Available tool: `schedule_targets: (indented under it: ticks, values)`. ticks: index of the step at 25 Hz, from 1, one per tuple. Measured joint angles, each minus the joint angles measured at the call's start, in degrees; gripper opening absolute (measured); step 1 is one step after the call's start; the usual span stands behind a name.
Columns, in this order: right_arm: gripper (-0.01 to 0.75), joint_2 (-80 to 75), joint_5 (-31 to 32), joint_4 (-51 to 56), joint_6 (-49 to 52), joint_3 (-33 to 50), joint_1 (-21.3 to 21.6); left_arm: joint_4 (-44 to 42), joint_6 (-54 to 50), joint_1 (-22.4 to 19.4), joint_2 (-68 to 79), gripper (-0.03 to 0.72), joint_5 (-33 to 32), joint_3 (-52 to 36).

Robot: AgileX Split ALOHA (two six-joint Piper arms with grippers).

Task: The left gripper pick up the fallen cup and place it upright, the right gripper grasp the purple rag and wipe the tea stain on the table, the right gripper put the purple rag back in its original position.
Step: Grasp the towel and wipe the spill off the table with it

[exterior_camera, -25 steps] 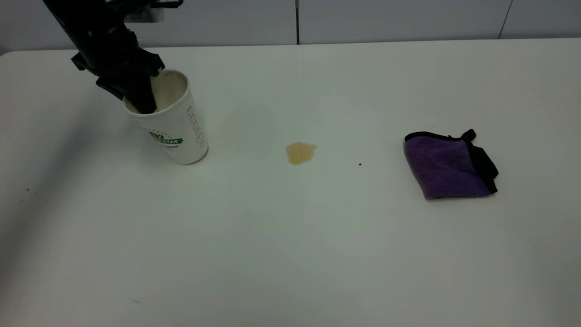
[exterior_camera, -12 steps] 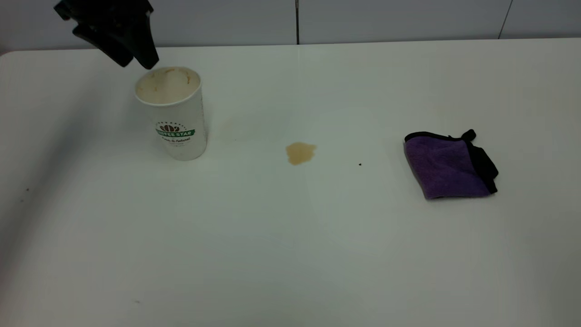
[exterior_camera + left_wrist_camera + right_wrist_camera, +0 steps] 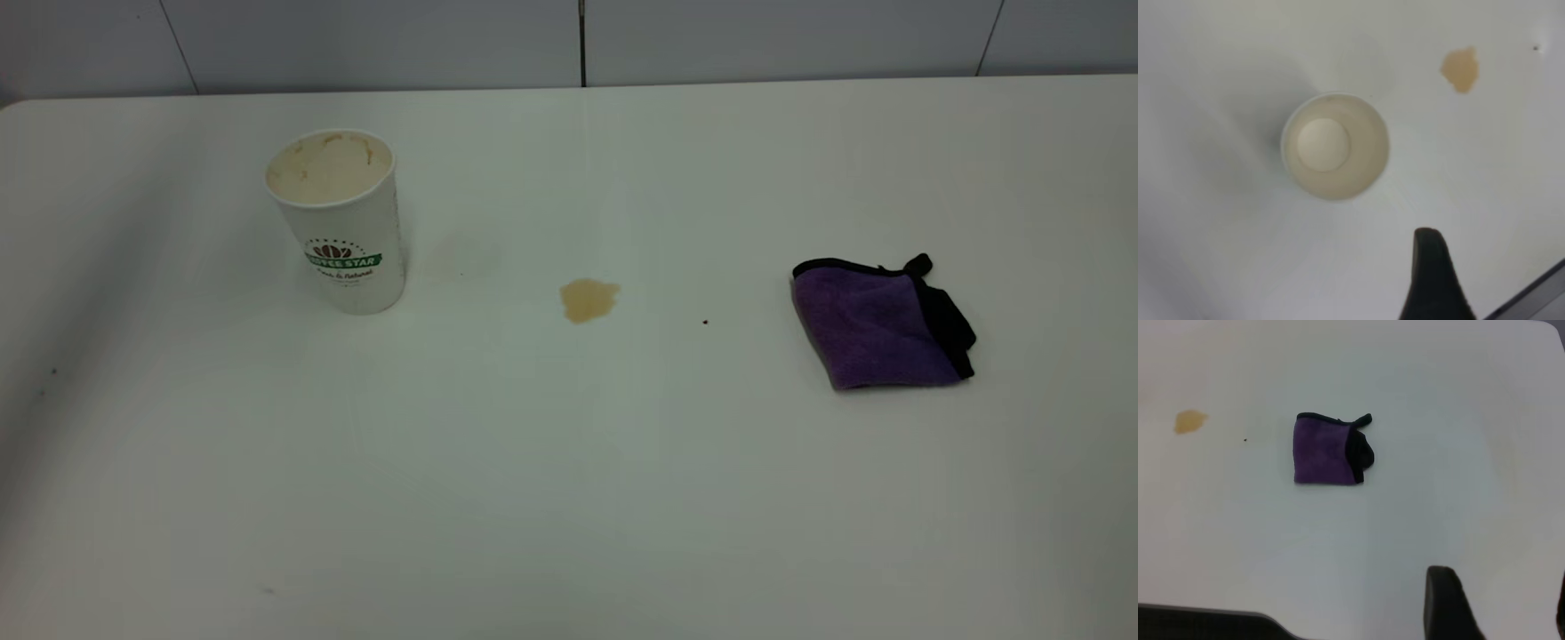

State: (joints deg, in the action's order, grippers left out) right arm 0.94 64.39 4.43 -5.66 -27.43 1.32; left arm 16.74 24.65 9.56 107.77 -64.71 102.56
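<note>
— Firstly, item one: cup point(image 3: 338, 222). Location?

— Upright on the table point(image 3: 569, 498), towards the left side in the exterior view. Green logo band and brown beans legible there only, on the side wall. From the left wrist view, straight down the mouth instead: pale round bottom, tan-stained inner wall.

— Relation to the left gripper point(image 3: 1432, 277)?

— Apart from it, untouched; gripper above the tabletop, just beside the cup's rim in that view. Open or closed: open.

— Item two: tea stain point(image 3: 589, 300)?

— Light-brown blot between cup and purple rag point(image 3: 876, 324), nearer the cup. Recorded in all three views. Tiny black speck point(image 3: 705, 322) between stain and rag, separate entry.

— Item three, the rag?

— Folded, flat on the table's right side, purple face up, black edging and a black flap along the edge away from the stain. Listed under the exterior and right wrist views. Rounded table corner beyond it seen from the right wrist only.

— Right gripper point(image 3: 1501, 607)?

— Above the table, well apart from the rag. Fingers point(image 3: 1445, 603) partly open, holding nothing; rag off to one side of the gap, not between them.
</note>
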Motion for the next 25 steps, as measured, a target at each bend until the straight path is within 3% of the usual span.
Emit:
schedule_targets:
  ticks: [7, 11, 25]
  values:
    - [0.429, 0.0, 0.0, 0.0, 0.0, 0.0, 0.0, -4.3, -6.1, 2.4, -10.7, 0.518, -2.0, -0.2]
    - [0.429, 0.0, 0.0, 0.0, 0.0, 0.0, 0.0, -5.3, -9.2, 2.5, -17.2, 0.518, -2.0, -4.8]
    - [0.429, 0.0, 0.0, 0.0, 0.0, 0.0, 0.0, -5.3, -10.5, 2.5, -53.2, 0.518, -2.0, -52.5]
